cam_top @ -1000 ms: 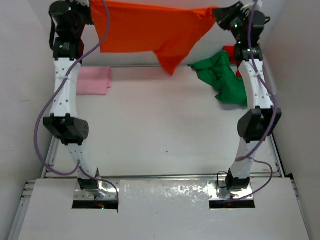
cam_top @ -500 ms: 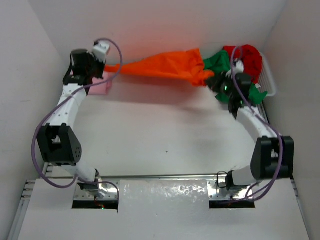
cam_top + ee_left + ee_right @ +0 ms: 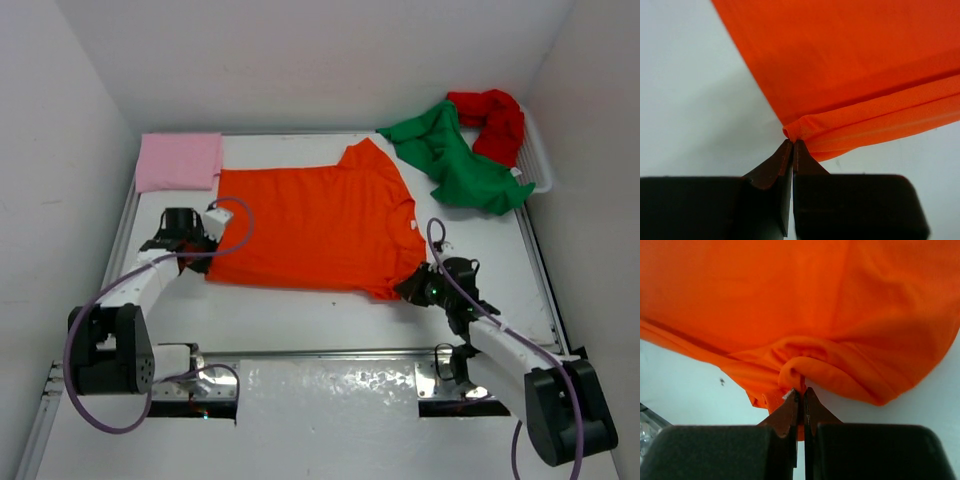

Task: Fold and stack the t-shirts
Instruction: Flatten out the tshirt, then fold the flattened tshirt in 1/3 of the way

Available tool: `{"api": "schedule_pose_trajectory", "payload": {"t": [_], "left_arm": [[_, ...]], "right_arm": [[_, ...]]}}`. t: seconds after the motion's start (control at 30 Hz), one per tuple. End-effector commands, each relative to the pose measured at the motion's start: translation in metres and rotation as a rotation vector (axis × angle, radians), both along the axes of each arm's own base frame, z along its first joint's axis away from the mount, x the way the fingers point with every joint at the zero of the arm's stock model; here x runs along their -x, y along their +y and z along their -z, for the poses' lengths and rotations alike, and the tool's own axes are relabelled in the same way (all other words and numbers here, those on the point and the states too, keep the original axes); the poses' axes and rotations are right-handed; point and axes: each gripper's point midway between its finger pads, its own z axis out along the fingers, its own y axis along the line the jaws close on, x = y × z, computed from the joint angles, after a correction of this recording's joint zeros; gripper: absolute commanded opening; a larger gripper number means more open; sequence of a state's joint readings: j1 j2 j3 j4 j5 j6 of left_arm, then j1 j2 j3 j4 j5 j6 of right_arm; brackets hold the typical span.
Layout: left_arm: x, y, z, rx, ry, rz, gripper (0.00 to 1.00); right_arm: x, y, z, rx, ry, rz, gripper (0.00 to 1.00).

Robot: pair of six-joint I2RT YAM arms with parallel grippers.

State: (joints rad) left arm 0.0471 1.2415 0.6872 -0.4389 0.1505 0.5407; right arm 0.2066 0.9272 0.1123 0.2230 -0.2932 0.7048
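The orange t-shirt (image 3: 310, 225) lies spread flat across the middle of the table. My left gripper (image 3: 212, 248) is shut on its near left corner (image 3: 795, 131), low at the table. My right gripper (image 3: 408, 287) is shut on a bunched fold at its near right corner (image 3: 802, 372). A pink t-shirt (image 3: 178, 161) lies folded at the far left. The green t-shirt (image 3: 455, 160) and the red t-shirt (image 3: 495, 118) lie crumpled at the far right, partly on the white basket (image 3: 537, 160).
White walls close in the table on the left, back and right. A metal rail (image 3: 320, 352) runs along the near edge, in front of both arm bases.
Both arms came down and toward me from high at the back. The orange t-shirt, first held up stretched, now lies flat on the table. Both grippers stay shut on it.
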Motion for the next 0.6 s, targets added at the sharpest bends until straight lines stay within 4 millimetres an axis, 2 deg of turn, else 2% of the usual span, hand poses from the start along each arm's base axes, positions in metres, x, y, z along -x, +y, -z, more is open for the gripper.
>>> {"api": "schedule_pose_trajectory", "payload": {"t": [0.0, 0.13, 0.2, 0.23, 0.3, 0.33, 0.4, 0.47, 0.5, 0.57], "left_arm": [[0.013, 0.010, 0.011, -0.031, 0.015, -0.039, 0.00], [0.027, 0.018, 0.017, -0.073, 0.058, -0.060, 0.00], [0.025, 0.019, 0.015, -0.073, 0.052, -0.069, 0.00], [0.022, 0.019, 0.013, -0.071, 0.042, -0.079, 0.00], [0.008, 0.017, 0.000, -0.054, -0.005, -0.087, 0.00], [-0.004, 0.016, -0.011, -0.041, -0.036, -0.091, 0.00], [-0.024, 0.014, -0.025, -0.019, -0.087, -0.102, 0.00], [-0.036, 0.013, -0.030, -0.010, -0.101, -0.102, 0.00], [-0.040, 0.013, -0.024, -0.002, -0.079, -0.109, 0.00], [-0.052, 0.014, -0.026, 0.000, -0.081, -0.115, 0.00]], "right_arm": [[-0.007, -0.001, -0.011, -0.006, -0.057, 0.020, 0.00], [0.000, -0.001, -0.008, 0.000, -0.041, 0.008, 0.00], [-0.005, 0.000, -0.013, -0.006, -0.055, 0.008, 0.00], [-0.013, 0.002, -0.023, -0.011, -0.077, 0.006, 0.00], [-0.027, -0.001, -0.031, 0.021, -0.100, 0.013, 0.00], [-0.042, -0.001, -0.049, 0.037, -0.150, 0.008, 0.00], [-0.064, -0.001, -0.059, 0.058, -0.154, 0.003, 0.00], [-0.075, -0.001, -0.058, 0.056, -0.121, -0.003, 0.00], [-0.084, 0.001, -0.054, 0.041, -0.086, -0.019, 0.00], [-0.094, 0.001, -0.050, 0.032, -0.064, -0.024, 0.00]]}}
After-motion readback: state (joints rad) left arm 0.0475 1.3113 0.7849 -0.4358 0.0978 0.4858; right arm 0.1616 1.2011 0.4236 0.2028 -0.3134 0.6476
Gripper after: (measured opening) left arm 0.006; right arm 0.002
